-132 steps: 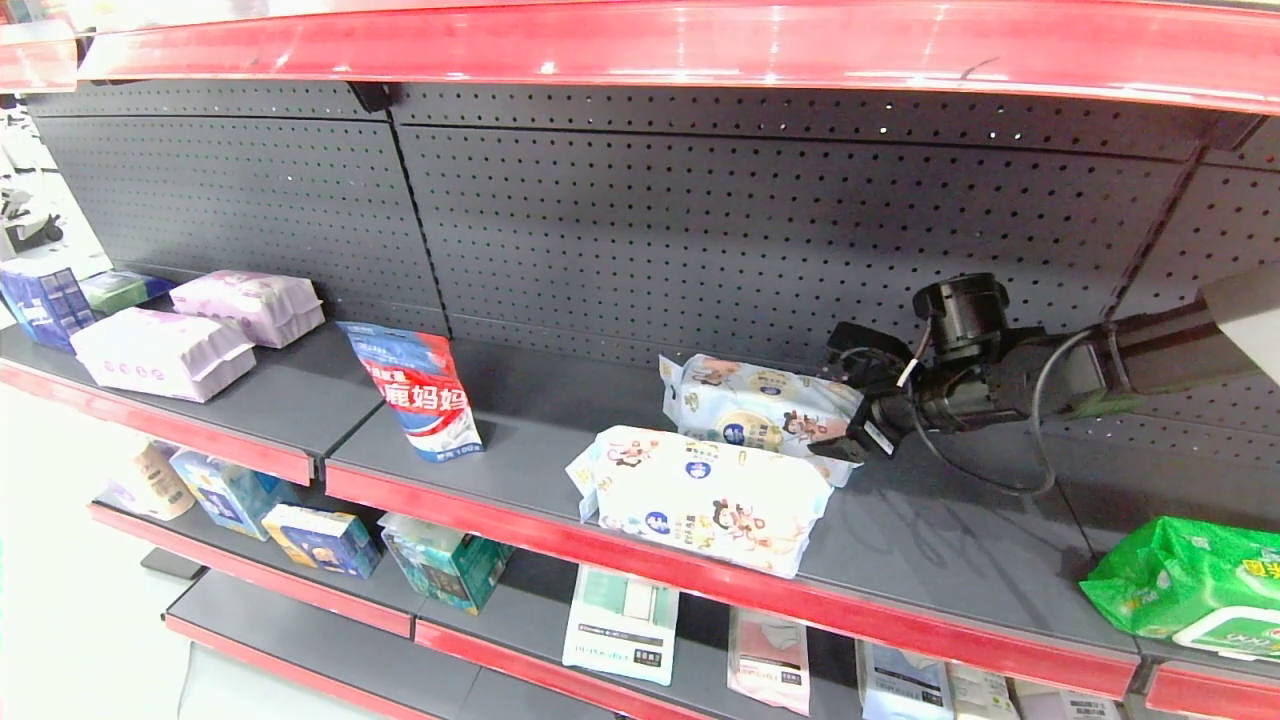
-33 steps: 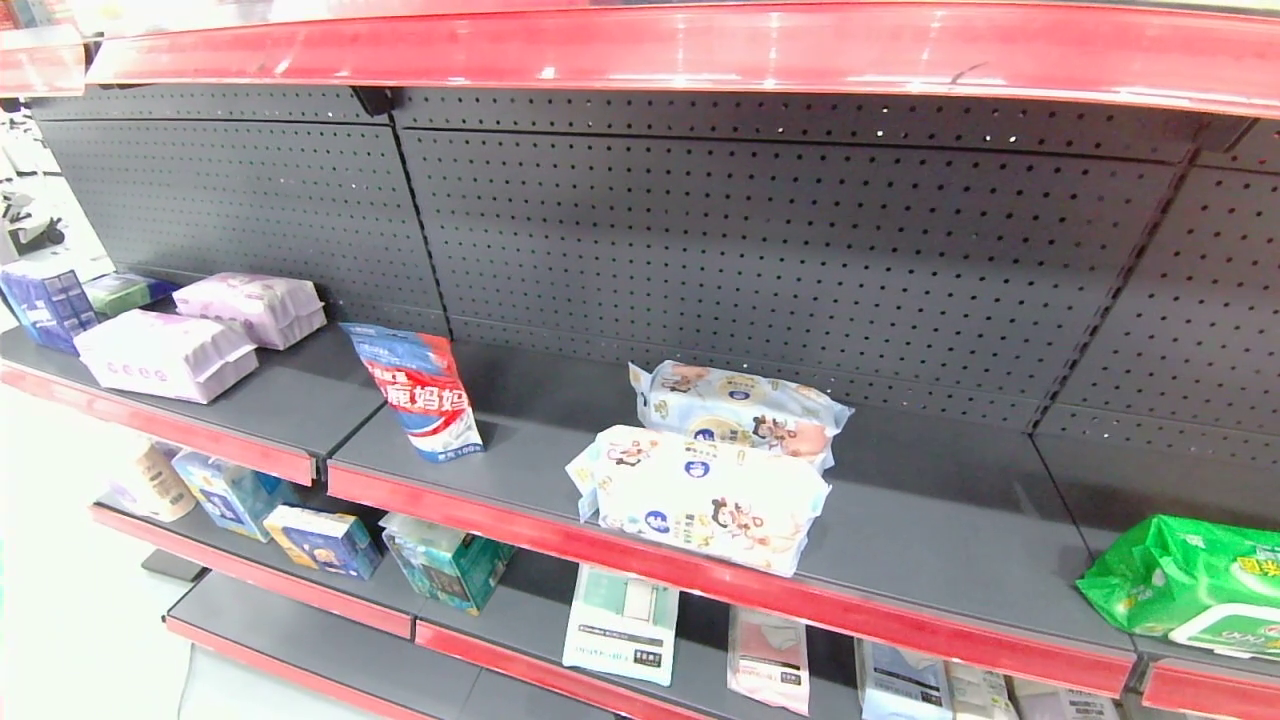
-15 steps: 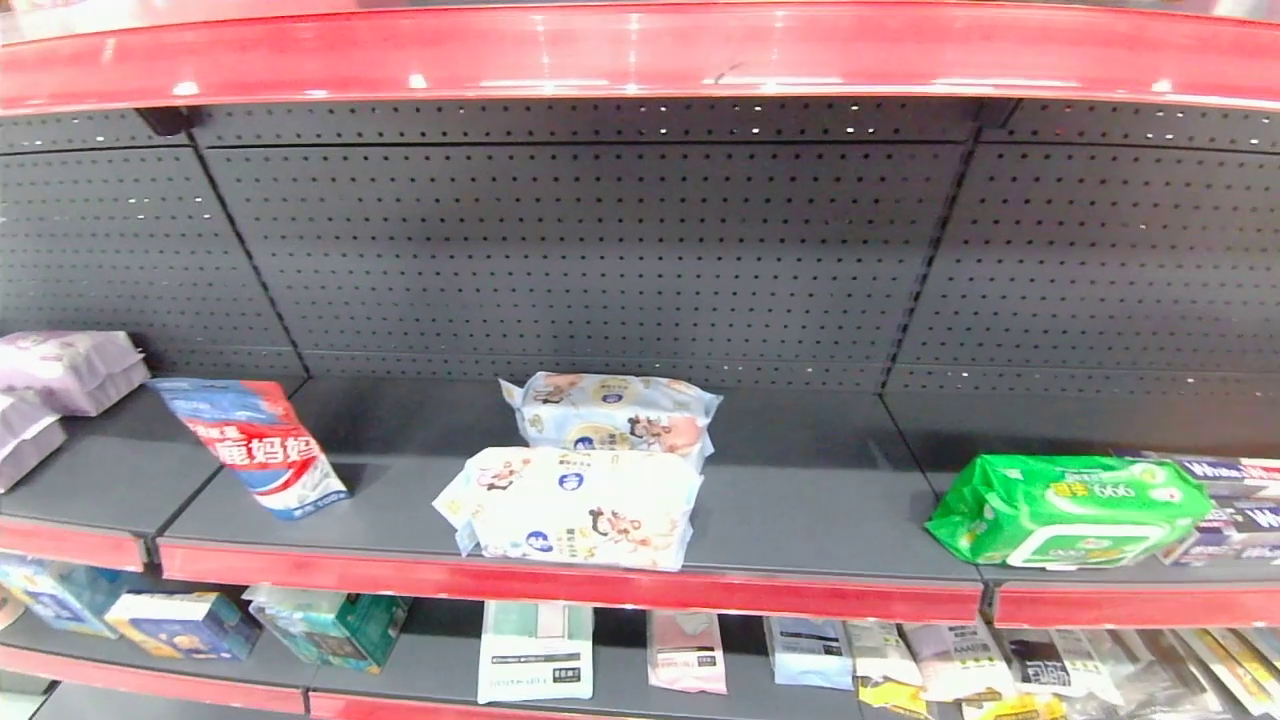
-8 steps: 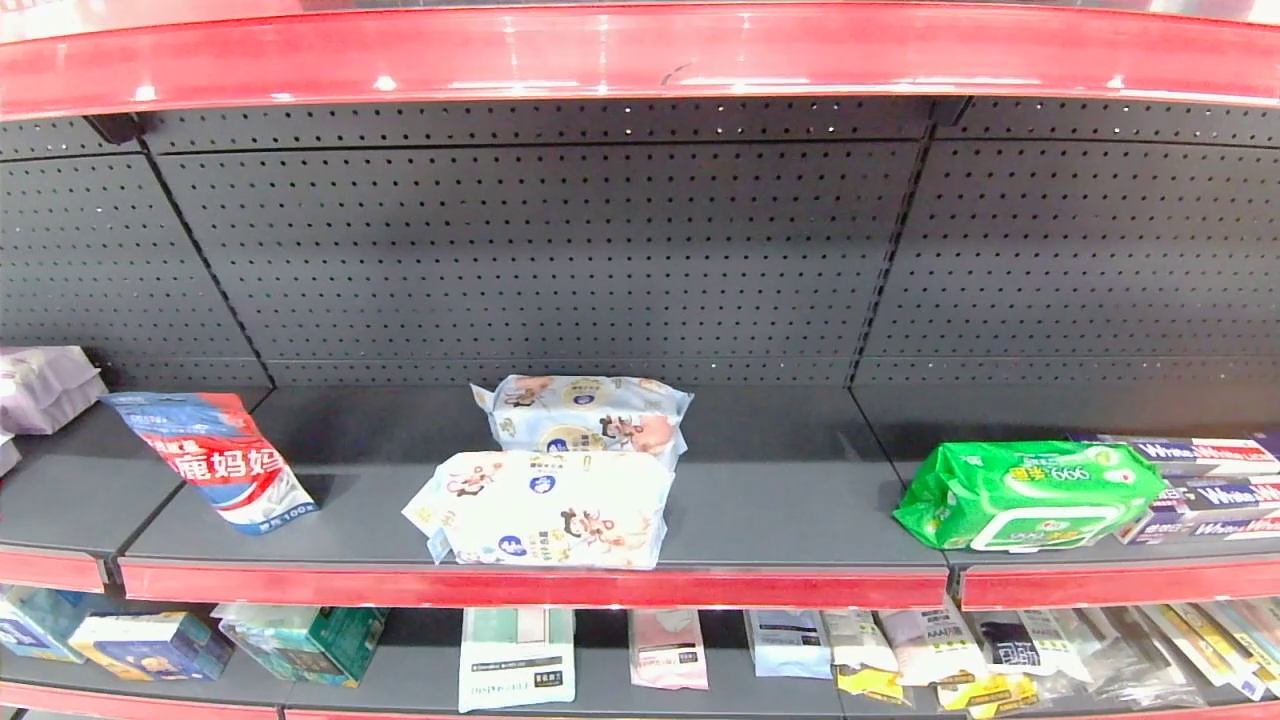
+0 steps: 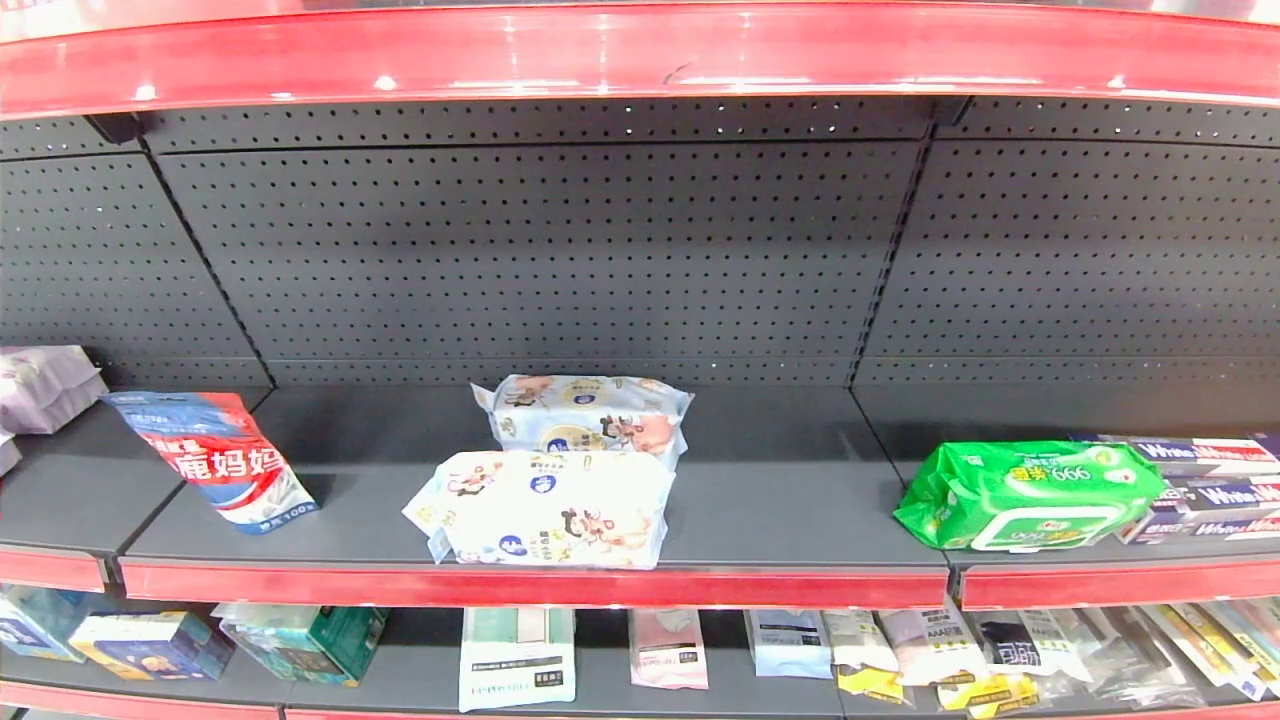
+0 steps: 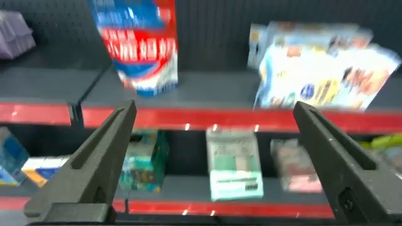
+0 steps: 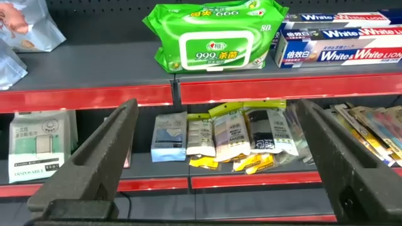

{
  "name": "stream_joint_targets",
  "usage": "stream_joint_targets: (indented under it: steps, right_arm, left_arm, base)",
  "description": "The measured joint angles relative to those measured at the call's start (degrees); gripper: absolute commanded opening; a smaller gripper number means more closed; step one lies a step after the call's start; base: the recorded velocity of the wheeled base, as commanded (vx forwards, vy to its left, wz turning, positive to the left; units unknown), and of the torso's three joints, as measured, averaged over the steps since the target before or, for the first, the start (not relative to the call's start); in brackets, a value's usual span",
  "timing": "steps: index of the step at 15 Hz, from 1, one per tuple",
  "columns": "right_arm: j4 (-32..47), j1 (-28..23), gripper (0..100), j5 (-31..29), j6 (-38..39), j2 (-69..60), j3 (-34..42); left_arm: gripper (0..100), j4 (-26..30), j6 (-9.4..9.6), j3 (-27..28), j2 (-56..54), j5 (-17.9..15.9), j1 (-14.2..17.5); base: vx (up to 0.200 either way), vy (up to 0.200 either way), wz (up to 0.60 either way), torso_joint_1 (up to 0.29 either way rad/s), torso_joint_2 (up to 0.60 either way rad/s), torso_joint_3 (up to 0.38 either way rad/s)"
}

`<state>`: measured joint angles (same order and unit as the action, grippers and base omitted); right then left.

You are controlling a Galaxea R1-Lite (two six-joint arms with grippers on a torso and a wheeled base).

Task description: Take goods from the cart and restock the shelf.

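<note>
Two white baby-wipe packs lie on the middle shelf [image 5: 790,510], one at the front [image 5: 550,510] and one behind it [image 5: 585,415]. A blue and red pouch [image 5: 215,460] stands to their left. My left gripper [image 6: 213,110] is open and holds nothing. It faces the shelf front below the pouch [image 6: 138,44] and the wipe packs [image 6: 320,66]. My right gripper [image 7: 218,103] is open too, with nothing between its fingers. It points at the shelf edge under a green wipes pack [image 7: 213,34].
The green wipes pack [image 5: 1030,492] and toothpaste boxes [image 5: 1200,480] fill the right shelf section. A purple pack [image 5: 45,385] lies far left. Bare shelf lies between the white packs and the green pack. The lower shelf [image 5: 700,690] holds several small packets and boxes.
My right arm has let go of the rear wipe pack and left the head view. The head camera then panned right. Nothing on the shelves has moved in the last half second.
</note>
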<state>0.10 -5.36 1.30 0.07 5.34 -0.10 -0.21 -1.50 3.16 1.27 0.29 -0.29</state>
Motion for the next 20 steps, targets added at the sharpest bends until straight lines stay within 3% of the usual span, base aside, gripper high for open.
stream_joint_targets:
  steps: [2, 4, 8, 14, 17, 20]
  right_arm:
    - [0.0, 0.0, 100, 0.0, 0.0, 0.0, 0.0]
    - [0.0, 0.0, 100, 0.0, 0.0, 0.0, 0.0]
    - [0.0, 0.0, 100, 0.0, 0.0, 0.0, 0.0]
    - [0.0, 0.0, 100, 0.0, 0.0, 0.1, 0.0]
    - [0.0, 0.0, 100, 0.0, 0.0, 0.1, 0.0]
    - [0.0, 0.0, 100, 0.0, 0.0, 0.1, 0.0]
  left_arm:
    - [100, 0.1, -3.34, 7.1, 6.0, 0.4, -0.2]
    - [100, 0.7, -4.44, 12.9, 16.2, 2.4, 0.1]
    - [100, 1.2, -4.62, 19.5, 42.1, 7.9, 3.4]
    - [100, -6.0, -4.55, 24.6, 71.1, 8.2, 5.8]
    - [100, -16.7, -4.44, 25.0, 83.1, 8.2, 5.0]
    - [100, -20.8, -3.58, 27.1, 91.2, 7.5, 1.4]
  base:
    - [0.000, 0.000, 0.00, 0.000, 0.00, 0.000]
    - [0.000, 0.000, 0.00, 0.000, 0.00, 0.000]
    - [0.000, 0.000, 0.00, 0.000, 0.00, 0.000]
    - [0.000, 0.000, 0.00, 0.000, 0.00, 0.000]
    - [0.000, 0.000, 0.00, 0.000, 0.00, 0.000]
    - [0.000, 0.000, 0.00, 0.000, 0.00, 0.000]
